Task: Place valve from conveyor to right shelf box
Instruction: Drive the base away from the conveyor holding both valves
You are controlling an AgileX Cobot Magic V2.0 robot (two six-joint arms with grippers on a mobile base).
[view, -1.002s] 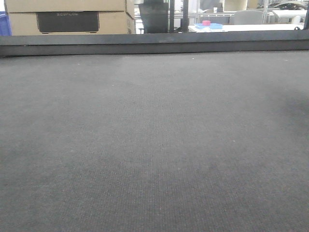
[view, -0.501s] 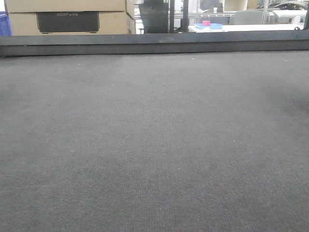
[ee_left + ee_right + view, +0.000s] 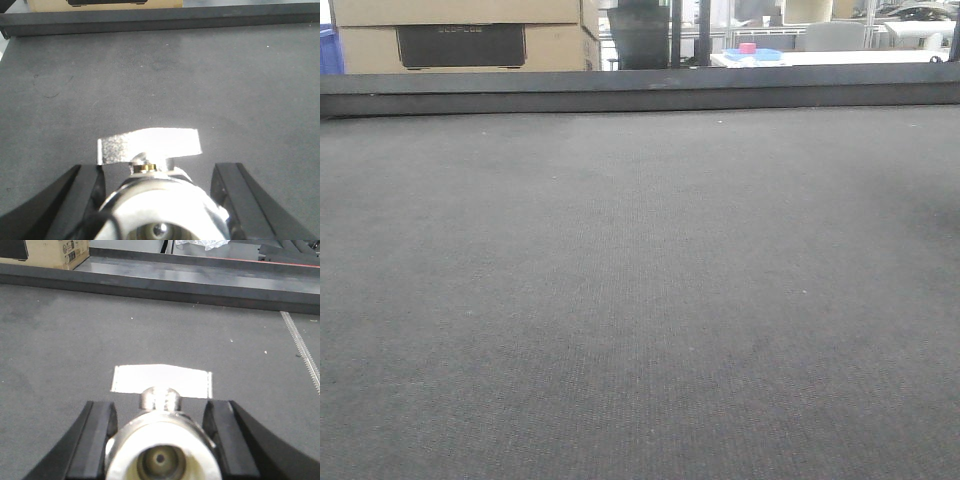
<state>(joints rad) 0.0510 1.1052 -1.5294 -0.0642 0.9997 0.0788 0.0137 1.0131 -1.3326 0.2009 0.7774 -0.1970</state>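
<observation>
Left gripper (image 3: 159,169) and right gripper (image 3: 160,405) each clasp a shiny round-bodied valve (image 3: 160,210) (image 3: 160,440) snugly between black fingers, its flat handle at 12 o'clock, over the woven grey conveyor (image 3: 640,300).

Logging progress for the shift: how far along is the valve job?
Grasping looks done: left gripper hugs the left valve, right gripper the right valve. In hand: both hang over the conveyor; whether lifted is unclear. Left: the carry to the shelf box, which no view shows.
</observation>
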